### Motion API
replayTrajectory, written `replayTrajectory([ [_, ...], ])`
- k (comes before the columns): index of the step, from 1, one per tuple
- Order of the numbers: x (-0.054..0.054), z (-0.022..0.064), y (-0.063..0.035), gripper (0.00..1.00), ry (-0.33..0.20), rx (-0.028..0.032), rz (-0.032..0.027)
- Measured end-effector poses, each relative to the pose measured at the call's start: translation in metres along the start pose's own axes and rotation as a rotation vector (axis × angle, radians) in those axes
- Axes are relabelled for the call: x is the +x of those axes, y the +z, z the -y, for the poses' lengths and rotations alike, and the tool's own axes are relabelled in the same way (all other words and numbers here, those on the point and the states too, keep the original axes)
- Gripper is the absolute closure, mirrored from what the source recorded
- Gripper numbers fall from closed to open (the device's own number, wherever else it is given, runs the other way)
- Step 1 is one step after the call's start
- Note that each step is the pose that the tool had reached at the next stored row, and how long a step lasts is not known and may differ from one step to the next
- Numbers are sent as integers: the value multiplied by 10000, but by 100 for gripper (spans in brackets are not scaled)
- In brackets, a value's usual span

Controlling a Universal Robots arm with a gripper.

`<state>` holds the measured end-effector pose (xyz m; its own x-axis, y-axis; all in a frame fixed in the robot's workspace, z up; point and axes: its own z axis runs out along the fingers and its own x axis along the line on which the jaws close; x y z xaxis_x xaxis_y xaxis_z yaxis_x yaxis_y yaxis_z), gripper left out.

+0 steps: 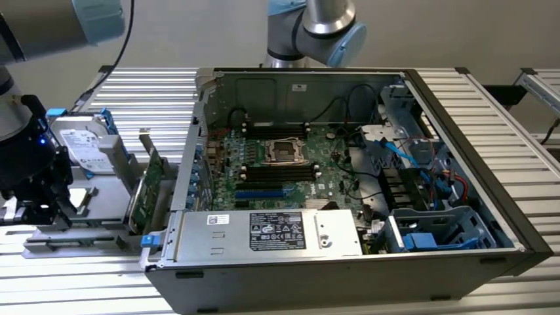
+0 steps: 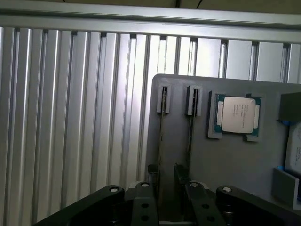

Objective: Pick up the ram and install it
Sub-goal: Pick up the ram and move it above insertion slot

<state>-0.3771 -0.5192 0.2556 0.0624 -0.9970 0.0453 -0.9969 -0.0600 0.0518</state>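
Exterior view: the gripper (image 1: 39,209) hangs over the grey holder tray (image 1: 88,244) at the exterior view's left, well apart from the open computer case (image 1: 499,197) and its motherboard (image 1: 229,172)

Wrist view: the fingers (image 2: 152,173) stand apart with a clear gap, clamped on nothing. The ram (image 2: 160,134) stands on edge in a tray slot. Its long axis runs straight away from the gripper, roughly in line with that gap though nearer one finger. A processor (image 2: 237,114) sits in a pocket well to one side
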Motion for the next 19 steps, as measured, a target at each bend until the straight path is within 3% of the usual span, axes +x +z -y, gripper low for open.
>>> replayTrajectory([
  [19, 52, -16, 348, 70, -2, 3, -1],
])
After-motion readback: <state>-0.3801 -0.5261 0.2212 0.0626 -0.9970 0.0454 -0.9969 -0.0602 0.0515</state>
